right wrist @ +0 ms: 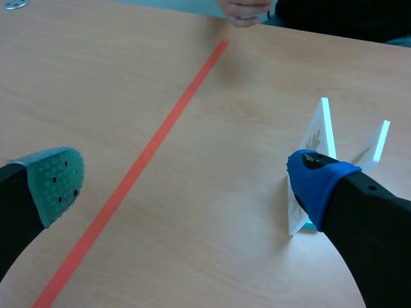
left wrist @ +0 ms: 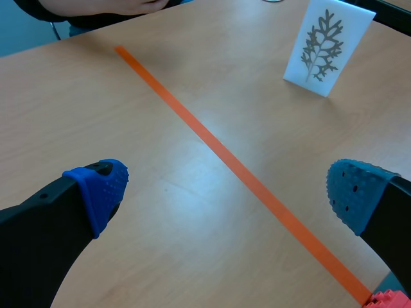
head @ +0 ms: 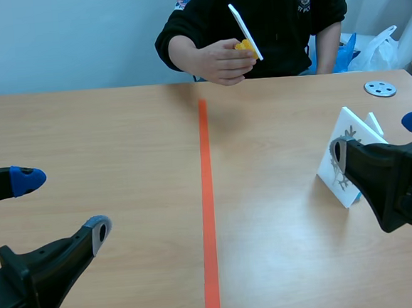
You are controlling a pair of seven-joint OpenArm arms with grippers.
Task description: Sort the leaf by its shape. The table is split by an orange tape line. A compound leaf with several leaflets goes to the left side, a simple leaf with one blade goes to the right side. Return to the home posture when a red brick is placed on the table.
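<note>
Scene view: a person sits across the counter (head: 83,135), cut off above the chest. The person's hand (head: 220,59) holds up a white card (head: 242,24) edge-on with something yellow behind it; its face cannot be read. An orange tape line (head: 208,196) splits the counter. Right of it stands the leaf card (head: 348,130), partly hidden behind the right hand (head: 377,137), whose fingers are spread wide around it, grasping nothing. The left hand (head: 62,207) rests low on the other side, released.

Left wrist view: the left hand (left wrist: 228,191) is wide open over bare wood. Beyond the tape line (left wrist: 225,160) the leaf card (left wrist: 327,48) shows a many-leaflet leaf. A red studded bit (left wrist: 388,300) is mostly cut off.

Right wrist view: the right hand (right wrist: 186,183) is open and empty. The leaf card (right wrist: 314,135) stands edge-on just beside the blue fingertip (right wrist: 314,183); contact cannot be judged.
</note>
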